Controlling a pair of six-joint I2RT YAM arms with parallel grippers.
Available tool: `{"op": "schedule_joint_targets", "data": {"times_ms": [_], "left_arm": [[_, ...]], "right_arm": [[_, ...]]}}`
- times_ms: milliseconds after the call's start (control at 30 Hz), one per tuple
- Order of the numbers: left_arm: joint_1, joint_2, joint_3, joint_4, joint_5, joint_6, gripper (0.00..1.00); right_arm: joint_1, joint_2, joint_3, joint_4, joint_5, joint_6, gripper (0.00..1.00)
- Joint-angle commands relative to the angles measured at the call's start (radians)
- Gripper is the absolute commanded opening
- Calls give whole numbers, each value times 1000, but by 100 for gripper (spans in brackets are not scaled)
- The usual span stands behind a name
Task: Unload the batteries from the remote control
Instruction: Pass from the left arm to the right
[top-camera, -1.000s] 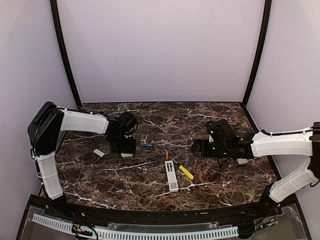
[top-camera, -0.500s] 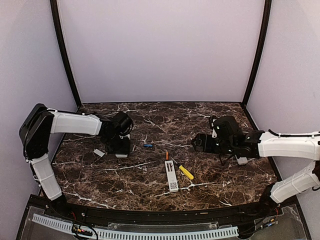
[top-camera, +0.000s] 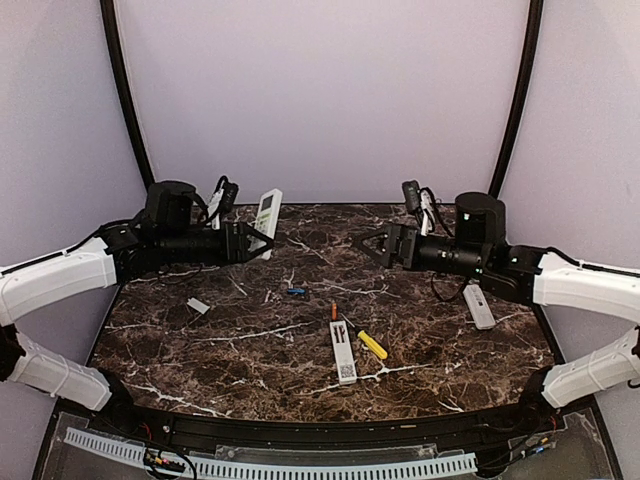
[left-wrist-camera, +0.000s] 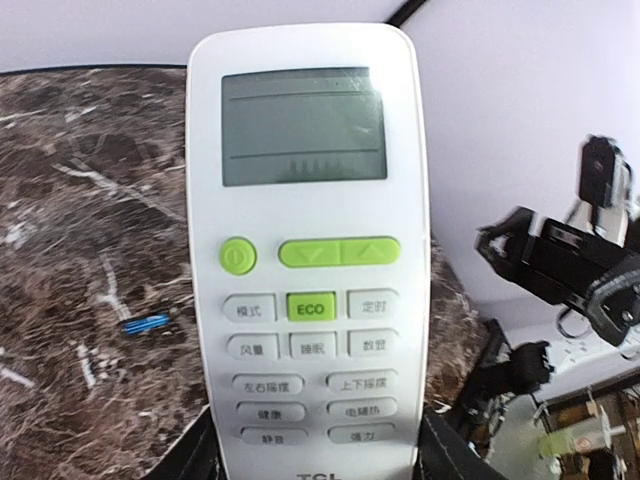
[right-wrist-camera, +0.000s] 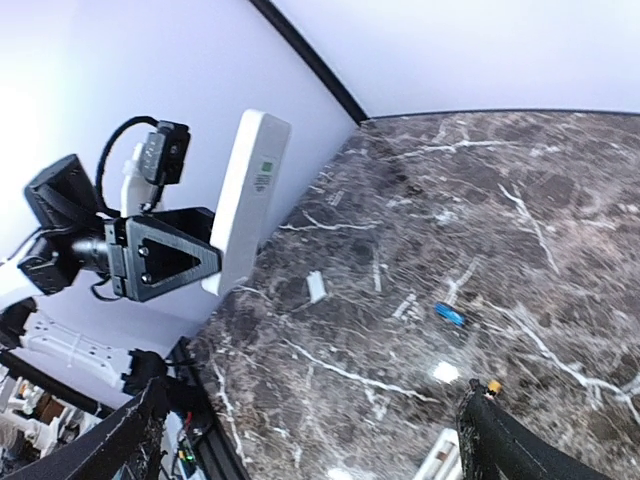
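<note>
My left gripper (top-camera: 256, 241) is shut on the lower end of a wide white remote (top-camera: 267, 212) and holds it upright above the back left of the table. Its screen and buttons fill the left wrist view (left-wrist-camera: 305, 280). In the right wrist view the same remote (right-wrist-camera: 245, 195) shows edge-on. My right gripper (top-camera: 374, 247) is open and empty in the air, facing the left one. A blue battery (top-camera: 296, 291) and an orange battery (top-camera: 334, 312) lie on the marble; the blue one also shows in both wrist views (left-wrist-camera: 147, 322) (right-wrist-camera: 450, 315). No red battery is in view.
A narrow white remote (top-camera: 343, 352) lies at the front centre beside a yellow-handled tool (top-camera: 372, 345). Another white remote (top-camera: 478, 305) lies at the right. A small white cover (top-camera: 198, 305) lies at the left. Black posts stand at the back corners.
Both arms rose off the table. The left gripper lifted the wide white remote and stood it upright. The right gripper rose and turned toward it.
</note>
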Motion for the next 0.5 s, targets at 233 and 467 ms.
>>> {"op": "schedule_joint_targets", "data": {"times_ms": [233,467], "left_arm": [[-3,-56,-57,370,584,-39,33],[-21,-61,-63,416,708,-56,33]], "right_arm": [[110,198,219,260,-245,22,99],[155,282,319,259,-238,22,97]]}}
